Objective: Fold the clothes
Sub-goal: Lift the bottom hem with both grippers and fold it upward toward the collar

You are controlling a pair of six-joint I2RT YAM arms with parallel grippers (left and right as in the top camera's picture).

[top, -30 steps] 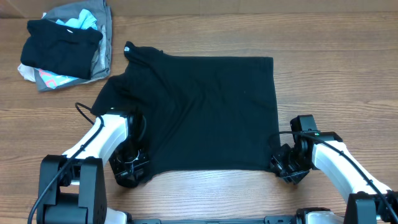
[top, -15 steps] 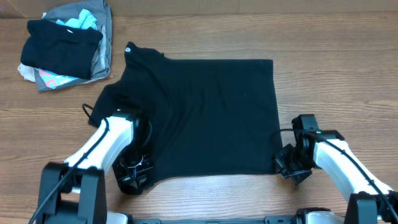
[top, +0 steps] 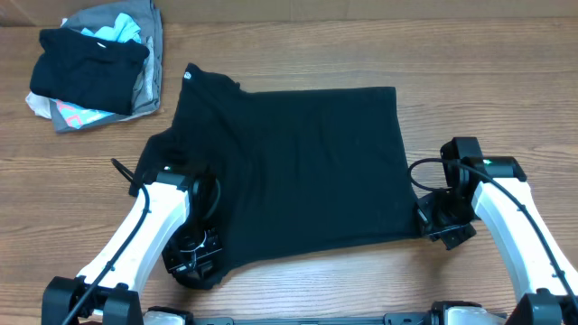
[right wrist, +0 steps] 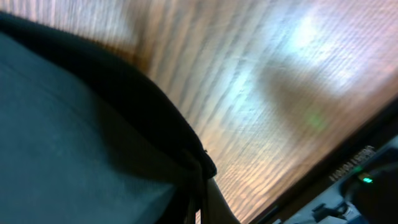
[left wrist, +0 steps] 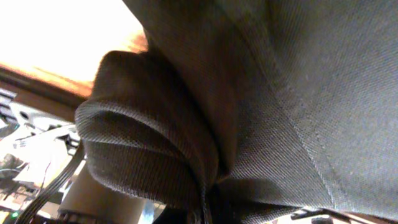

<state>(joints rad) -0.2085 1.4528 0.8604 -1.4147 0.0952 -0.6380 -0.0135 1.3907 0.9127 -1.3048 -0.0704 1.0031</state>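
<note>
since a second ago the right gripper has swung outward and a little away from me, taking its corner of the hem with it. the left gripper has slid back toward my edge of the table. the near hem now runs on a slant, lower on the left and higher on the right, where before it lay nearly straight.

the black t-shirt lies spread in the middle of the table, mostly flat. its collar end points to the far left, and a small white logo shows there. the left sleeve area is rumpled just beside my left arm.

the left pincer is clamped on the near left corner. in the left wrist view the fabric bunches into a thick fold and disappears into the closed jaws at the bottom of the picture. the right pincer is clamped on the near right corner. in the right wrist view the dark cloth narrows to a pinched edge between the closed jaws, with bare wood behind it.

the heap of garments sits at the far left corner, close beside the t-shirt.
</note>
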